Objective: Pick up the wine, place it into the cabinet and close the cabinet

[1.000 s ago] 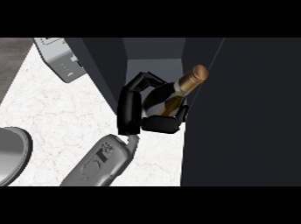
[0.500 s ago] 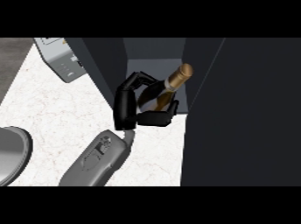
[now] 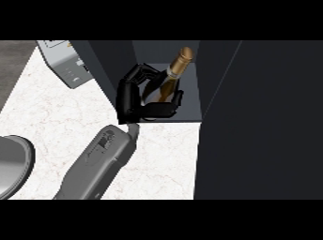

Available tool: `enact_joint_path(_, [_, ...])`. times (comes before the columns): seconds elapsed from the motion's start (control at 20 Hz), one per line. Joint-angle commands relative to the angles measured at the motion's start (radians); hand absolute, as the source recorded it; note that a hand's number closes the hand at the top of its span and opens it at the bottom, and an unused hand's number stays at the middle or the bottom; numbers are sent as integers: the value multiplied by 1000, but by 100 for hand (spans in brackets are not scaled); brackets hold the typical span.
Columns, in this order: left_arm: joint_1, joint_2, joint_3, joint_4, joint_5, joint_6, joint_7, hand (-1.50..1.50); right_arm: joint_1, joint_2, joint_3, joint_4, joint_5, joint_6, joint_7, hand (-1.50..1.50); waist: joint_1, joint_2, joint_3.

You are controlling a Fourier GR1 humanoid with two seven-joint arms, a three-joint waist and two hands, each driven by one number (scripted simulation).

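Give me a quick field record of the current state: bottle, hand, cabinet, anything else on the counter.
wine bottle: tilted to the right, gold-topped neck up, inside the cabinet opening
hand: one black hand on a grey forearm, fingers and thumb curled round the bottle's lower body; which hand it is cannot be told
other hand: not in view
cabinet: dark, open at the front; bottle is on its floor or just above, contact not visible
cabinet door: not closed yet
counter: white marbled top
other items: grey appliance at upper left; grey rounded object at lower left edge
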Motion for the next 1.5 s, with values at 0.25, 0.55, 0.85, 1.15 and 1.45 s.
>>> enact_joint_path(0.25, [-108, 6, 91, 154, 47, -98, 3, 150, -39, -29, -83, -75, -136, -17, 74, -150, 3, 0, 0])
enact_joint_path(0.55, [-245, -7, 112, 380, 76, -79, -70, 150, 4, 11, -15, -79, -94, 4, 40, -150, -17, 5, 0])
enact_joint_path(0.85, [-295, -3, 203, 521, 42, -100, -214, 150, 23, 8, -20, -103, -103, 10, 35, -150, -20, 6, 0])
enact_joint_path(1.15, [-396, -7, 240, 628, 52, -54, -264, 150, 17, 11, 1, -83, -74, 12, 24, -150, -24, 8, 0])
enact_joint_path(1.45, [-457, -7, 298, 717, 63, -95, -306, 150, 55, 32, 43, -130, -62, -3, 47, -150, -28, 9, -1])
